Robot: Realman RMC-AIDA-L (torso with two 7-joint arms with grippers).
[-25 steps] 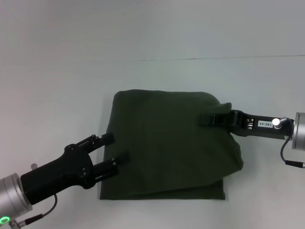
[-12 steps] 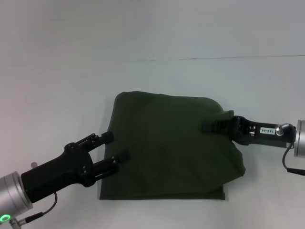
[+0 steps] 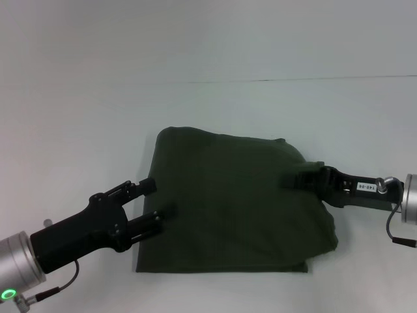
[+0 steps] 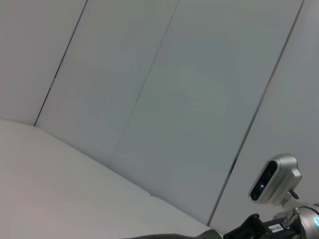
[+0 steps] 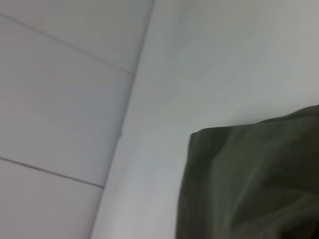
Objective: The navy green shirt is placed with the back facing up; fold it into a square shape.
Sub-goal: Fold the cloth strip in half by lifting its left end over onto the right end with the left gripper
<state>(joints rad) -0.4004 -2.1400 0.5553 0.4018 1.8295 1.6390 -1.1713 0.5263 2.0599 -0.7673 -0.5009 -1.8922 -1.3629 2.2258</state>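
Head view: the shirt [image 3: 231,199] lies folded on the white bench [image 3: 78,130], roughly rectangular. The left pincer [image 3: 152,201], fingers apart, sits at the shirt's left edge, one finger over the fabric. The right pincer [image 3: 294,179] is clamped on the shirt's raised right-hand fold.

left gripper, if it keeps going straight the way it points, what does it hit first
The shirt. The left gripper points toward the robot's right and slightly away, its open fingers already at the shirt's left edge. Height above the fabric is unclear, so it may skim over rather than dig in.
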